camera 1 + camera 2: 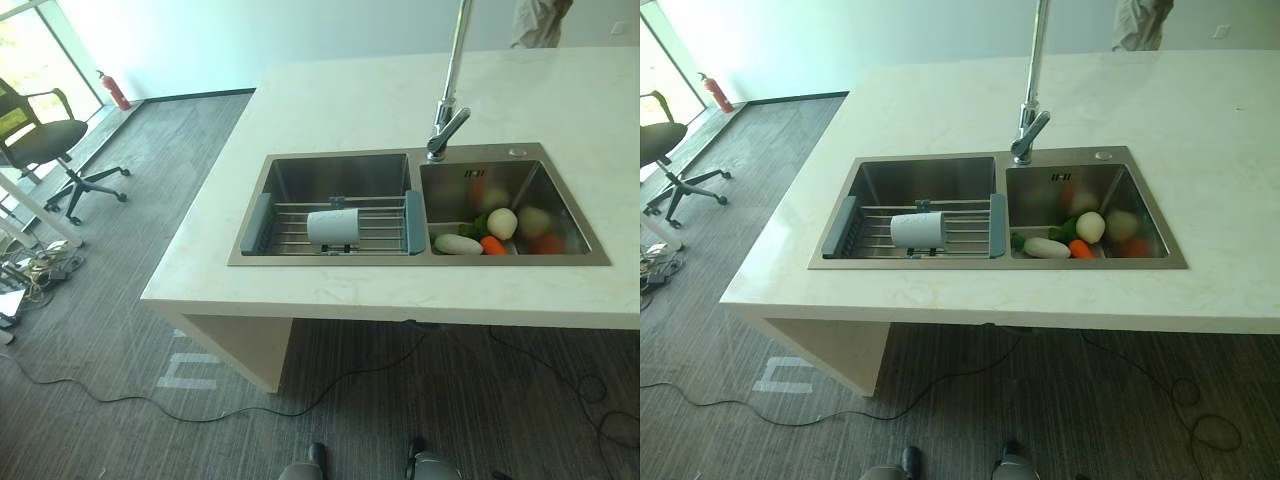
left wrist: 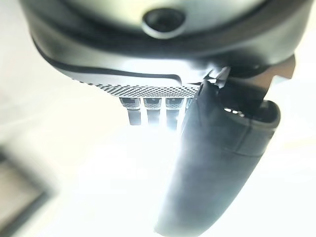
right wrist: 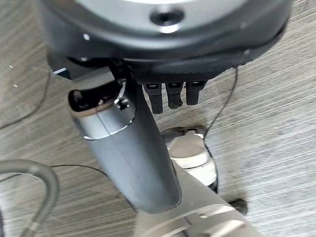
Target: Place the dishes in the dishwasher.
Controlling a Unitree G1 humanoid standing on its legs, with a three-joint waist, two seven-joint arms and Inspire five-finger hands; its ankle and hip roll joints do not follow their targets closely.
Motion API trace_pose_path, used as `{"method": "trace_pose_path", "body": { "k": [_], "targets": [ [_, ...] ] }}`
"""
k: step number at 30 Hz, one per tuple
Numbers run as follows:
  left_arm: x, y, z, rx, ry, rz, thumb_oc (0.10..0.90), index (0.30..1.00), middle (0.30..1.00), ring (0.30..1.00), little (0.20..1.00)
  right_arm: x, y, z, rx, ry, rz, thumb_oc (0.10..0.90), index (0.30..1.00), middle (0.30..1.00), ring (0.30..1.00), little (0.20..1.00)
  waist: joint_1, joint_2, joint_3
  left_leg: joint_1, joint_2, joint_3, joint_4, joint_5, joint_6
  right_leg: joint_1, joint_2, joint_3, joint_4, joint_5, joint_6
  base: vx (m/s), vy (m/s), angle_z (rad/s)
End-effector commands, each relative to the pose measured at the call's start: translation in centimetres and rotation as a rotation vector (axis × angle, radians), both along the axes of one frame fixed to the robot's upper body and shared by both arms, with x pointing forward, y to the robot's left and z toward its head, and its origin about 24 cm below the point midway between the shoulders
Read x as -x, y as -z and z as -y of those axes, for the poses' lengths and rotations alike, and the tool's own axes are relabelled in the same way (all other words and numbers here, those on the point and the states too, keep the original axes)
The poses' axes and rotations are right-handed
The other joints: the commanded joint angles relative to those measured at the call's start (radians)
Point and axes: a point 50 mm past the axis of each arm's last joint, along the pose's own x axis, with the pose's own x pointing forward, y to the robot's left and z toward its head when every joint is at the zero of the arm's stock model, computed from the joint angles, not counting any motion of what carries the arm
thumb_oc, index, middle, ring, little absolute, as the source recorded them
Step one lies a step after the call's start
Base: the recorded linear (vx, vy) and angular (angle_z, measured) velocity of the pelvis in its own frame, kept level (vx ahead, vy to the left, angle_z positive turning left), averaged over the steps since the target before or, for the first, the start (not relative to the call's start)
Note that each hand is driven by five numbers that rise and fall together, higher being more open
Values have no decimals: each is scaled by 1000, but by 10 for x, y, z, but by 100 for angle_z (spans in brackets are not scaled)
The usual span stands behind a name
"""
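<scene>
A white cup (image 1: 332, 227) lies on its side on a wire rack (image 1: 290, 238) with grey end pieces, which spans the left basin of a steel double sink (image 1: 335, 175). The sink is set in a pale stone counter (image 1: 340, 100). Neither hand is near the cup. My left hand (image 2: 217, 158) points slightly upward with its thumb out and fingers (image 2: 153, 106) straight, holding nothing, against a bright blurred background. My right hand (image 3: 133, 153) hangs above the striped floor, fingers (image 3: 173, 96) straight and empty.
The right basin holds vegetables (image 1: 500, 228), white, orange and green. A tall faucet (image 1: 447, 110) stands behind the sink's divider. A person (image 1: 540, 22) stands beyond the counter. An office chair (image 1: 45, 140), a fire extinguisher (image 1: 115, 90) and floor cables (image 1: 40, 265) lie to the left.
</scene>
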Motion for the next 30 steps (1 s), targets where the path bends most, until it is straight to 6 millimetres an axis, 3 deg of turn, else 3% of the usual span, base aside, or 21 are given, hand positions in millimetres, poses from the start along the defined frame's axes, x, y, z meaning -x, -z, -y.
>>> {"method": "trace_pose_path", "body": {
  "k": [1, 4, 6, 9, 10, 12, 17, 23, 30],
  "targets": [
    [-26, -66, 33, -327, 195, 116, 800, 900, 900, 900, 900, -42, -2, -13, -12, -18, 125, 800, 900, 900, 900, 900, -22, -7, 19, -17, 20, 39, 143, -237, 38, 96, -17, 3, -40, -160, 83, 71, -51, 5],
    [-42, -109, 60, -423, 395, 142, 800, 900, 900, 900, 900, -44, -2, -14, -19, -19, 123, 800, 900, 900, 900, 900, -35, -6, 8, -9, 24, 48, 143, -244, 35, 100, -13, 11, -40, -164, 85, 85, -47, -3],
    [-72, -136, 96, -394, 676, 65, 800, 900, 900, 900, 900, -43, -2, -14, -29, -24, 113, 800, 900, 900, 900, 900, -59, -4, 1, 5, 27, 57, 143, -252, 32, 105, -3, 30, -40, -168, 88, 145, -79, -20],
    [-107, -140, 133, -267, 1004, -113, 800, 900, 900, 900, 900, -37, -1, -13, -37, -13, 98, 800, 900, 900, 900, 900, -82, -1, 1, 17, 29, 66, 143, -256, 31, 107, 10, 54, -40, -167, 92, 122, -73, -34],
    [-126, -129, 151, -190, 1130, -259, 800, 900, 900, 900, 900, -33, -1, -12, -40, -16, 87, 800, 900, 900, 900, 900, -97, -2, 5, 21, 31, 73, 143, -256, 32, 105, 15, 68, -40, -165, 95, 135, -93, -36],
    [-149, -118, 169, -107, 1218, -376, 800, 900, 900, 900, 900, -31, -1, -12, -49, -23, 89, 800, 900, 900, 900, 900, -115, -5, 11, 21, 34, 80, 143, -251, 31, 96, 22, 86, -40, -157, 97, 104, -88, -29],
    [-175, -100, 170, 12, 1231, -641, 800, 900, 900, 900, 900, -33, -1, -13, -54, -45, 78, 800, 900, 900, 900, 900, -147, 3, 28, 6, 31, 100, 143, -235, 30, 60, 25, 108, -40, -134, 104, 12, -35, -23],
    [-187, -82, 165, 92, 1196, -845, 800, 900, 900, 900, 900, -35, -5, -4, -33, -8, 89, 800, 900, 900, 900, 900, -164, 11, 59, -13, 21, 107, 143, -221, 30, 29, 23, 120, -40, -114, 106, -45, 0, -2],
    [-192, -80, 162, 25, 1094, -913, 800, 900, 900, 900, 900, -41, -8, -2, -34, -17, 120, 800, 900, 900, 900, 900, -181, 17, 76, -25, 11, 117, 143, -213, 34, 11, 21, 127, -40, -104, 109, -26, 20, -2]
  ]
}}
